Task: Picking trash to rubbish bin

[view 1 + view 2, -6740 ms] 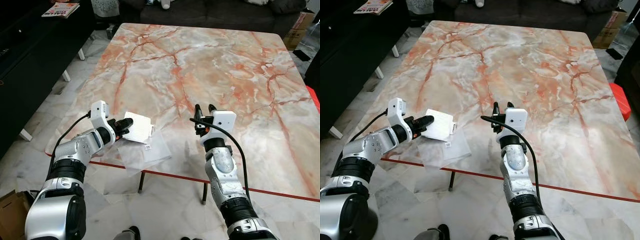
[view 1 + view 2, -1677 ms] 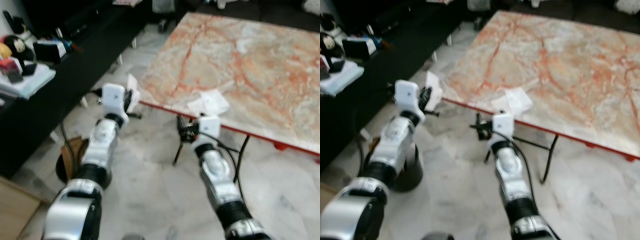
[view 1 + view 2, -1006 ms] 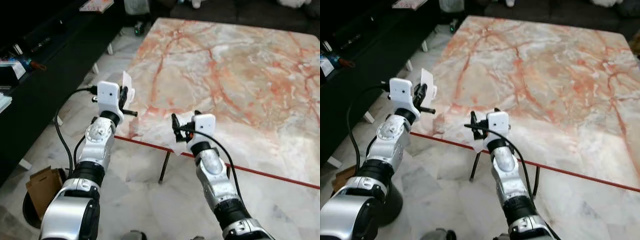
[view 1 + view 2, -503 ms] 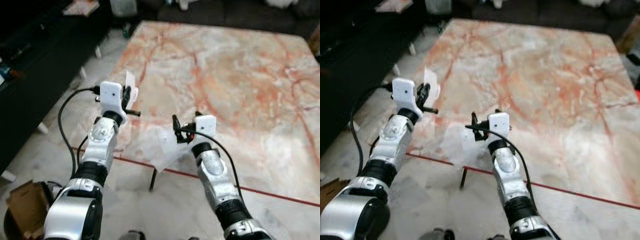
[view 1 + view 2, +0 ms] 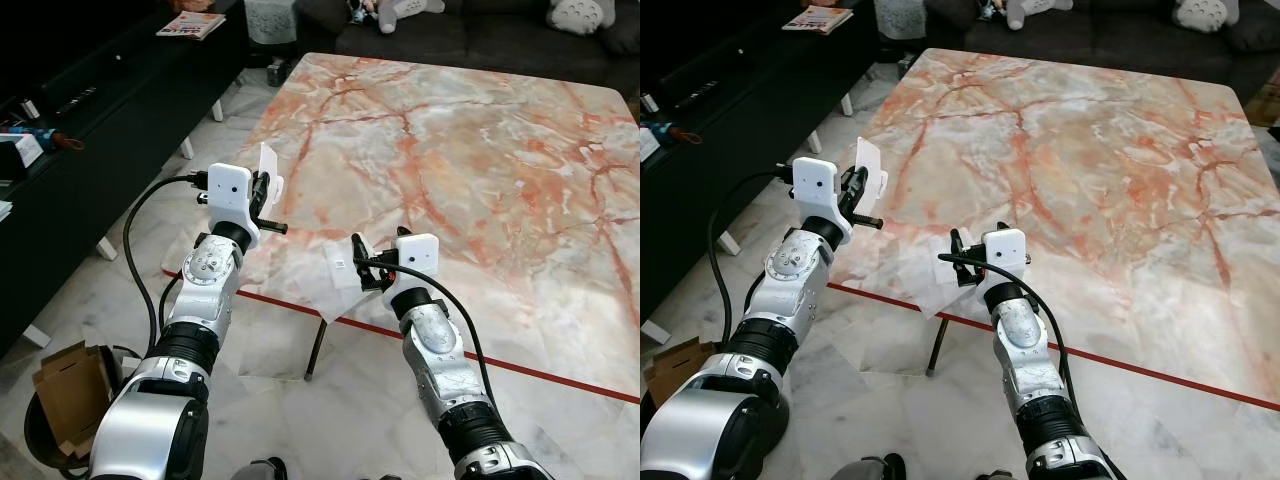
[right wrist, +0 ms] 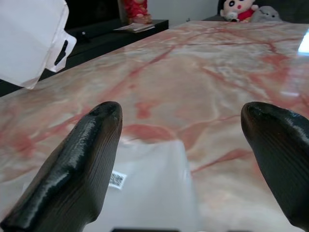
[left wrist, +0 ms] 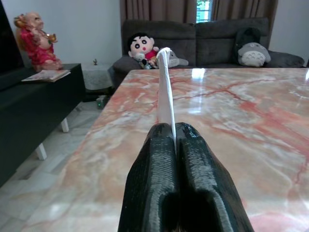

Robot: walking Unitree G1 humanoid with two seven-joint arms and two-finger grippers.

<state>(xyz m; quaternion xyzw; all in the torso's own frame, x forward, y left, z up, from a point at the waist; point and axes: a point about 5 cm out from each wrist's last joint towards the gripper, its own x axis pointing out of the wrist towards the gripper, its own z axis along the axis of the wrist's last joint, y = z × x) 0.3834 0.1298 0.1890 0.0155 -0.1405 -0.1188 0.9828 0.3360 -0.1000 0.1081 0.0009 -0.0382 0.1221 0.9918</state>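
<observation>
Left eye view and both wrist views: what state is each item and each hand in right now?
White paper piece: pinched upright, lifted off the table.
Left hand: shut on the paper, held above the table's near-left edge.
Right hand: open, poised over the plastic bag.
Clear plastic bag: lying flat at the table's near edge, overhanging it, ungrasped.
Marble table: otherwise bare.

A white paper card (image 5: 268,170) stands upright on edge, pinched at its lower edge, held above the near left corner of the marble table (image 5: 480,130). A clear plastic sleeve (image 5: 335,285) with a small barcode label lies flat at the table's near edge, partly overhanging it
</observation>
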